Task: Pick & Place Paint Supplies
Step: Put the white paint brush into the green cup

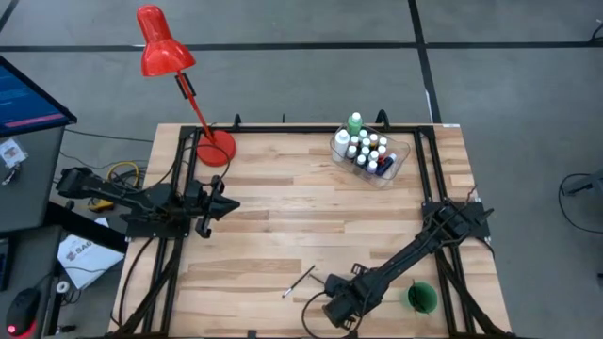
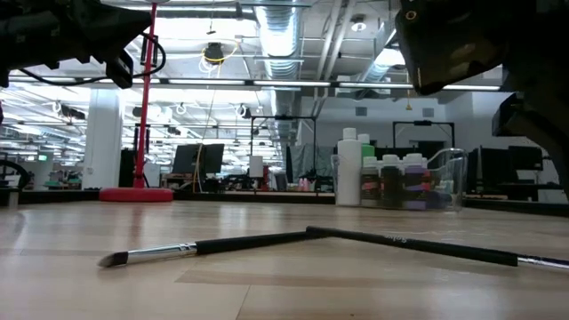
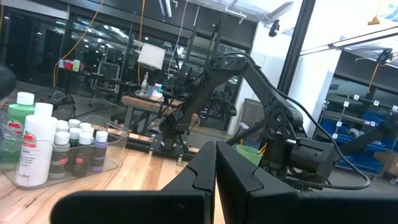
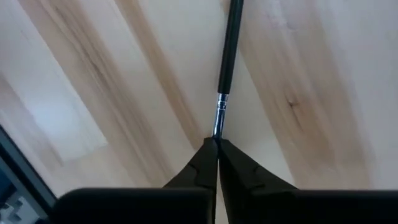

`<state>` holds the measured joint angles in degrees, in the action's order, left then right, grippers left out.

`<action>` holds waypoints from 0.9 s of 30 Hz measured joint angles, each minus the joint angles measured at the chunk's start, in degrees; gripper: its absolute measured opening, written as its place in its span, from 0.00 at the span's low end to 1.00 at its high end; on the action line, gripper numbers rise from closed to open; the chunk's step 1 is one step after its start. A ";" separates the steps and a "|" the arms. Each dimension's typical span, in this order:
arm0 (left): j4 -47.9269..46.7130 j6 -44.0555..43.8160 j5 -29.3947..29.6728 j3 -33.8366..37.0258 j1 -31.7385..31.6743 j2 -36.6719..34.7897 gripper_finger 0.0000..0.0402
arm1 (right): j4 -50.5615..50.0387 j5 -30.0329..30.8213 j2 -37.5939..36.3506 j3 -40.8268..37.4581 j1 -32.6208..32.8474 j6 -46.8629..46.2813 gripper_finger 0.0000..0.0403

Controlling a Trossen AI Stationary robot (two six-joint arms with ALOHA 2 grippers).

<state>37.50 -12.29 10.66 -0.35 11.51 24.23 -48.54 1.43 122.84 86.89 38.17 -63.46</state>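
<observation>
Jaws of the right gripper (image 4: 216,142) are shut at the metal ferrule end of a thin dark paintbrush (image 4: 229,56); note its round, smooth handle runs straight away from the fingertips across the pale, grained wooden counter (image 4: 93,74). You see a second thin brush (image 2: 213,245) lying flat nearby. Left gripper (image 3: 216,149) jaws are together, raised at the counter's left side.

Paintbrush (image 4: 227,59) bristle end hidden behind right gripper (image 4: 215,144) fingertips; handle cut off at picture edge
</observation>
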 joint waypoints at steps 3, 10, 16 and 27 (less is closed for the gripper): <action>0.02 0.00 0.00 -0.01 0.00 0.00 0.00 | -2.09 0.09 -1.07 -0.22 0.02 1.24 0.01; 0.10 0.00 0.00 0.01 0.00 0.00 0.00 | -13.66 0.10 -8.11 -0.26 -0.09 1.95 0.00; 0.11 0.00 0.00 0.00 0.00 0.00 0.00 | -22.50 -0.38 -17.53 -0.22 -1.12 2.61 0.00; 0.11 0.00 0.00 0.00 -0.01 0.00 0.00 | -34.10 -6.00 -34.61 -0.17 -2.70 -2.00 0.00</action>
<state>37.60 -12.29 10.66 -0.35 11.50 24.23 -82.64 -4.57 88.22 86.72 35.48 -65.46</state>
